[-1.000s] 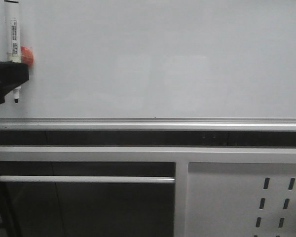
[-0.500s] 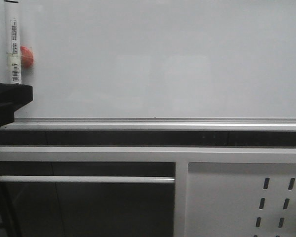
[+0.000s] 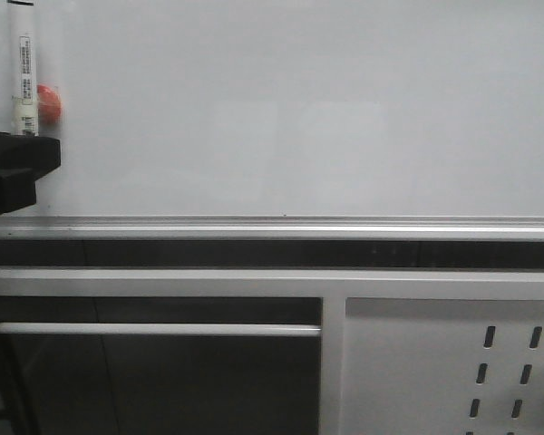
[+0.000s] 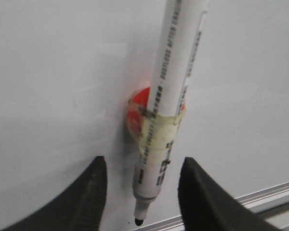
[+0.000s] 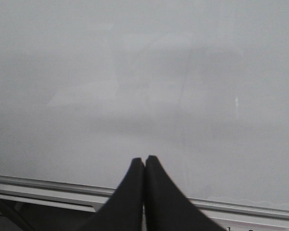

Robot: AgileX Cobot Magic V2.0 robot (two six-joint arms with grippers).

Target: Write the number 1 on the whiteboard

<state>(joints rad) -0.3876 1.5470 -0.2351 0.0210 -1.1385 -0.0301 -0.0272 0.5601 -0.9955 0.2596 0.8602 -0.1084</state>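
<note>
The whiteboard [image 3: 308, 109] fills most of the front view, a glossy white-grey sheet standing upright behind its silver aluminium lower rim. Below the rim run a dark gap and a white frame rail, then a white metal panel with slot holes [image 3: 453, 372] at the lower right and a horizontal bar [image 3: 159, 329] at the lower left. No table edge shows in any view, so places are given against the board.

No black stroke is visible anywhere on the board, so by these pictures the number 1 is not yet written.

The marker pen [image 4: 166, 106] hangs near-vertical at the far left of the board, close above the rim, tip down and uncapped. It is taped to a small red-orange round holder [image 4: 137, 113] that sits against the board.

The left gripper [image 4: 140, 187] is spread apart, one finger on each side of the marker's lower end, with a gap showing on both sides; it is not gripping the pen. The right gripper [image 5: 144, 187] has its two fingers pressed together on nothing and points at a bare stretch of the board.

As a judgement, the task is at its start: the pen must be gripped, pulled off the board with its holder, and drawn down the board.
</note>
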